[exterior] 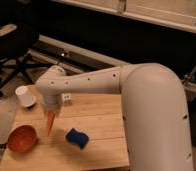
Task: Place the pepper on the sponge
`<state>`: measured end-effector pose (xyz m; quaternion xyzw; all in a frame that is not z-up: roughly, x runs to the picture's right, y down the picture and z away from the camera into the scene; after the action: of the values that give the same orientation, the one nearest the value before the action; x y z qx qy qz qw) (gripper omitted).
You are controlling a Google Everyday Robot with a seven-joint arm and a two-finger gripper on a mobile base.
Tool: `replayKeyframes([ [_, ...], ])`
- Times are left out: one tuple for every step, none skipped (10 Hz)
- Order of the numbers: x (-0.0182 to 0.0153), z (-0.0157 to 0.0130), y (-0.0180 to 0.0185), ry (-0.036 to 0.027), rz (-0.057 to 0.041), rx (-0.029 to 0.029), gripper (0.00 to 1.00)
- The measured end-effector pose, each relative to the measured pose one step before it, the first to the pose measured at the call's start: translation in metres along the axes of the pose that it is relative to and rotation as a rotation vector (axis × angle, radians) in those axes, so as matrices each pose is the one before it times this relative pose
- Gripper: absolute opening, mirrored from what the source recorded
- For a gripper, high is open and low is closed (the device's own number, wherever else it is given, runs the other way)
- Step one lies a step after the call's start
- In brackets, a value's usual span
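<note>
My gripper (51,111) points down from the white arm over the left part of the wooden table (101,117). It is shut on the top end of the slim orange-red pepper (50,125), which hangs tip-down just above the wood. The dark blue sponge (77,138) lies flat on the table a short way to the lower right of the pepper's tip, apart from it and uncovered.
An orange bowl (22,138) sits at the table's front left, left of the pepper. A white cup (25,96) stands at the back left corner and a small white block (66,97) behind the gripper. An office chair (13,55) stands beyond the table.
</note>
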<state>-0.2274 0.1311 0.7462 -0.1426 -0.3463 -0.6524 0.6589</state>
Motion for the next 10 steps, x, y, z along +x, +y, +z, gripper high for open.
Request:
replayKeyframes([
  [-0.00416,0.00647,0.01500,-0.03244,0.01591,-0.00035,0.42],
  [-0.00279,0.00421,0.01129,-0.02011,0.01166,-0.00266,0.42],
  [-0.00172,0.00289,0.01307,-0.01127,0.01141,-0.00806,0.42],
  [-0.00470,0.00165,0.00990,-0.00759,0.00382,-0.00887,0.42],
  [-0.00401,-0.00129,0.00710,-0.00170,0.00231,-0.00599,0.42],
  [-0.00537,-0.00181,0.00589,-0.00168,-0.00119,-0.00602,0.42],
  [-0.00979,-0.00236,0.00525,-0.00398,-0.00683,-0.00807,0.42],
  [-0.01005,0.00125,0.00342,-0.00904,-0.00769,-0.00825,0.42],
  [-0.00704,0.00280,0.00069,-0.00922,-0.00580,-0.00203,0.42],
  [-0.00947,0.00828,0.00404,-0.01947,0.00618,-0.00088,0.42],
])
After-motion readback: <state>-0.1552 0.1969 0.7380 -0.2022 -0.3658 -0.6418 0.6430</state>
